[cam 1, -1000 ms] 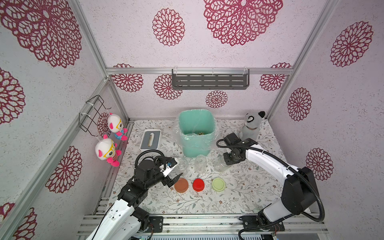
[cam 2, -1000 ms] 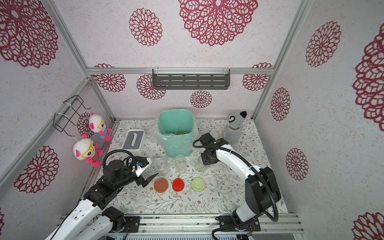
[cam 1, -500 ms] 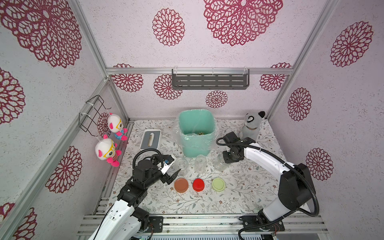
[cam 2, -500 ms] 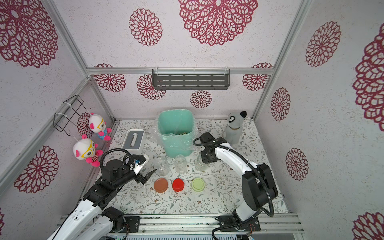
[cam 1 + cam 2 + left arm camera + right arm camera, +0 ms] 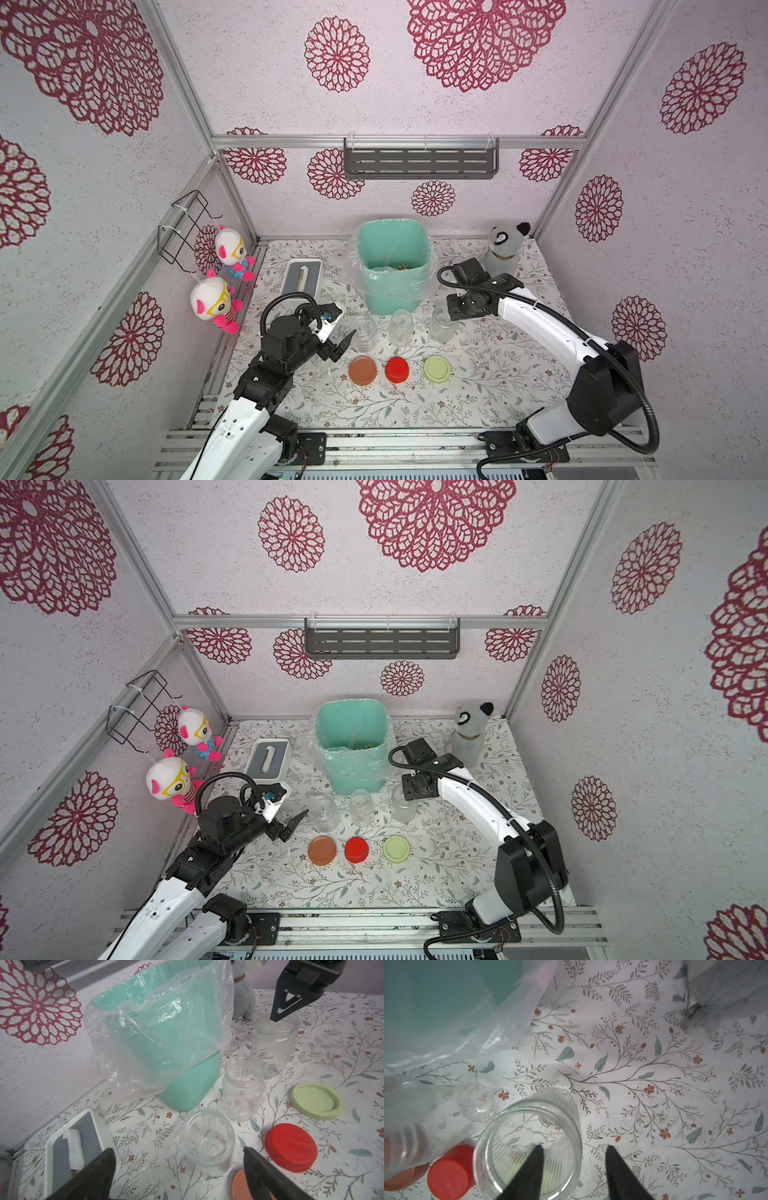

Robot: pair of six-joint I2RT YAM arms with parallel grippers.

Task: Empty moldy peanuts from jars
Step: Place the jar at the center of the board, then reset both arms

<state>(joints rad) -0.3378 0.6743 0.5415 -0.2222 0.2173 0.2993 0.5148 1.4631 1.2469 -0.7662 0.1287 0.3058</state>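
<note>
Moldy peanuts [image 5: 402, 267] show only as a small tan cluster deep inside the mint-green bin [image 5: 390, 293]. The bin is lined with a clear plastic bag and stands toward the back of the floral table [image 5: 498, 374].

Three clear jars [image 5: 401, 328] stand upright in a row just in front of the bin, with their mouths uncovered. All three look empty. The ribbed jar [image 5: 442, 326] is at the right end, the middle jar [image 5: 243, 1088] sits beside it, and the end jar [image 5: 365, 332] is nearest the left arm.

In front of the jars and apart from them, three lids lie flat in a matching row: a brown lid [image 5: 363, 370], a red lid [image 5: 397, 369] and a pale green lid [image 5: 437, 368].

The right gripper [image 5: 574, 1147] is released, with its two black fingers parted. One finger dips into the mouth of the ribbed jar and the other hangs outside it. The glass rim runs between them, and neither finger visibly presses on it.

The left gripper [image 5: 343, 345] is spread wide and holds nothing. It is held well above the table, pointing at the end jar and close to it without touching.

A grey panda plush [image 5: 505, 249] sits in the back right corner. A white tissue box [image 5: 302, 278] lies to the left of the bin.
</note>
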